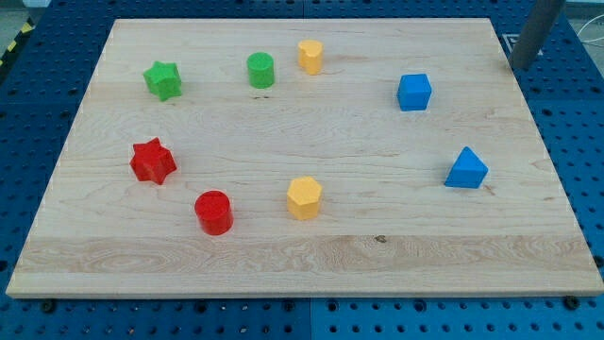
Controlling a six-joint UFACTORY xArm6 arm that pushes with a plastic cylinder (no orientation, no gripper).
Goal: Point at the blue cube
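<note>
The blue cube (413, 92) sits on the wooden board (377, 255) toward the view's upper right. My rod comes down at the view's top right corner, and my tip (522, 67) ends just off the board's right edge, well to the right of the blue cube and slightly above it. The tip touches no block. A second blue block, wedge-shaped (466, 169), lies below and to the right of the cube.
A green star (162, 80), a green cylinder (260, 70) and a yellow heart-shaped block (310, 57) lie along the top. A red star (153, 161), a red cylinder (214, 212) and a yellow hexagonal block (304, 197) lie lower left. A blue perforated table surrounds the board.
</note>
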